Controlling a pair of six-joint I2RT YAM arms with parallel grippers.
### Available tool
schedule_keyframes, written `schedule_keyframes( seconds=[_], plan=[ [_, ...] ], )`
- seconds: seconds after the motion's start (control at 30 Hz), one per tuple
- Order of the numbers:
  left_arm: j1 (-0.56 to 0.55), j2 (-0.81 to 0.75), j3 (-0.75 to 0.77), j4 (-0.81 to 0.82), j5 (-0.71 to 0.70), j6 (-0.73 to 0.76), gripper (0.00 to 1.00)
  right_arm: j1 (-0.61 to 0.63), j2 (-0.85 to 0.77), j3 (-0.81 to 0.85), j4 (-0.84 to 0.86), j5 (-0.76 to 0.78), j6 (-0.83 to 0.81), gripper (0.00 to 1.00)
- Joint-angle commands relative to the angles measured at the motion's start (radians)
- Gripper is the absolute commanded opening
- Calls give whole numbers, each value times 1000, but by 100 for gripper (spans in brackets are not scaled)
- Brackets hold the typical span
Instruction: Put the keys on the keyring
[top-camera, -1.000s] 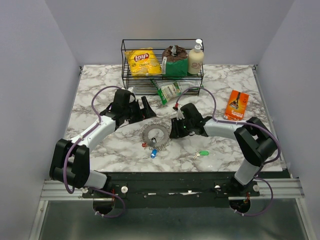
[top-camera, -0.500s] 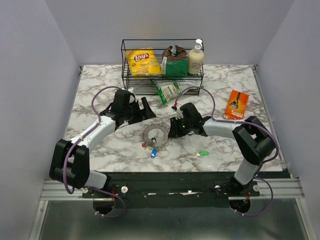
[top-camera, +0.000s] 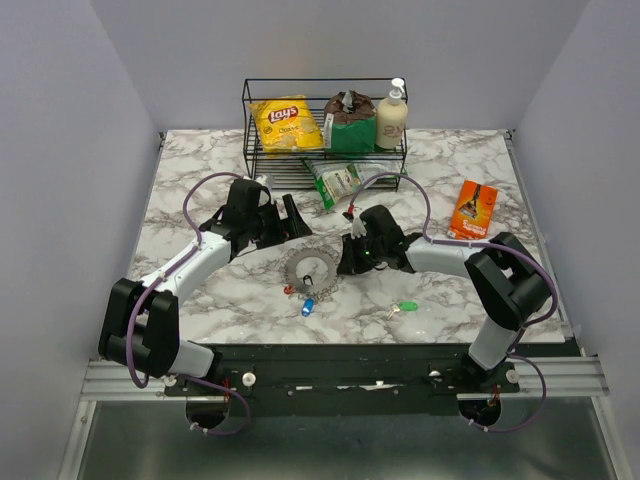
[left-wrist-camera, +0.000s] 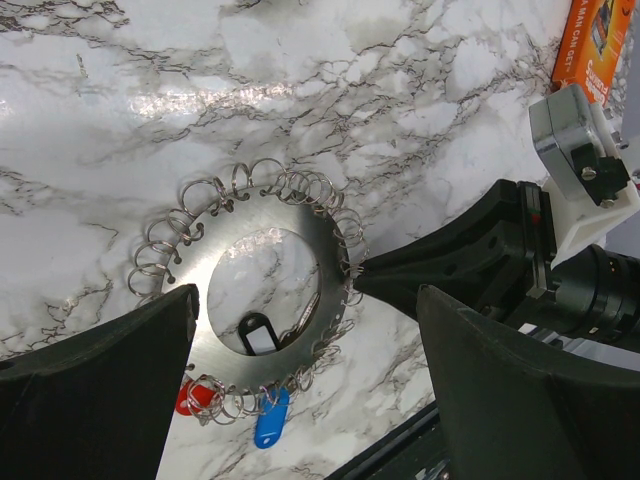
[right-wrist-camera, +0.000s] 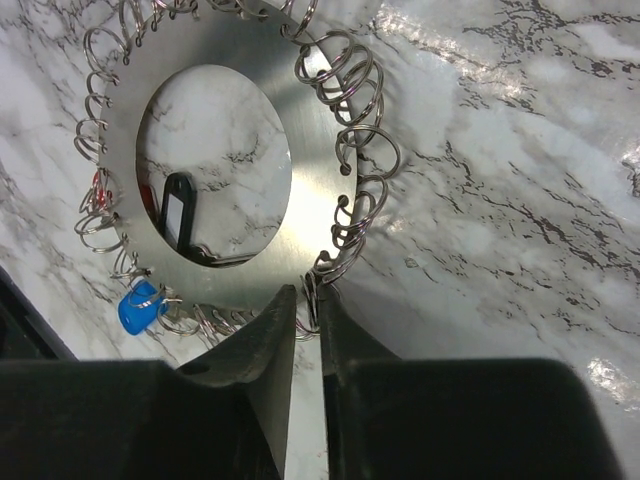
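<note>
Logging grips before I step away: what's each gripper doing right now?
Left gripper: open, holding nothing.
Right gripper: shut on a small edge loop of the keyring.

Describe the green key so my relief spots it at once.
On the marble table, look near the front edge, right of centre. The green key lies alone there, right of the ringed metal disc. Unlike the red key and blue key at the disc's rim, it sits apart.

The table (top-camera: 180, 180) lay open at upper left. A rack (top-camera: 320, 81) blocked top centre; a box (top-camera: 473, 208) stood at right.
</note>
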Motion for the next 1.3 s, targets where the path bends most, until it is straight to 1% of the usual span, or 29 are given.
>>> schedule_keyframes(
  seconds=[0.0, 0.2, 0.4, 0.43, 0.7, 1.27],
  plan=[
    [0, -17, -8, -7, -1, 16, 99, -4, -17, -13, 10, -3, -12, 18],
    [0, -18, -5, -10, -3, 20, 99, -4, -12, 0, -13, 5, -29, 7],
    [0, -26, 1, -16, 2, 36, 99, -4, -35, 9, -27, 11, -57, 1],
    [0, -29, 1, -14, 5, 39, 99, -4, -42, 7, -56, 8, -63, 1],
    [0, -90, -46, 59, 52, 71, 99, -4, -159, -2, -59, -87, -149, 1],
    [0, -276, -215, 384, 207, 60, 99, -4, -302, 24, -71, -311, -244, 1]
  ],
)
